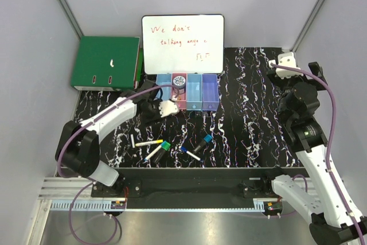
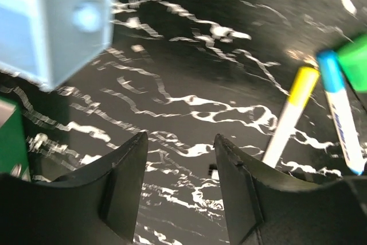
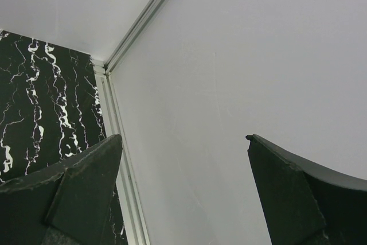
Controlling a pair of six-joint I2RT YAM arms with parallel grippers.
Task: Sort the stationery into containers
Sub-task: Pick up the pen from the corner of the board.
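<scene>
**Q:** Where does the left gripper (image 1: 166, 109) stand, and what does it hold?
**A:** It hangs just in front of the bins (image 1: 210, 98), near the centre of the top view. Its fingers (image 2: 129, 170) are spread, with only bare table (image 2: 189, 84) between them.

**Q:** Where is the stationery?
**A:** Loose on the table, below the gripper in the top view. The yellow-capped marker (image 1: 148, 142) lies nearest, its long axis running almost left to right. In the left wrist view it sits towards the right edge, beside a blue-tipped pen (image 2: 342, 120).

**Q:** Which arm suits the pick?
**A:** Probably the left. The right gripper (image 3: 183, 142), also spread and empty, faces the wall (image 3: 241, 55) at the upper right of the top view, well apart.
</scene>
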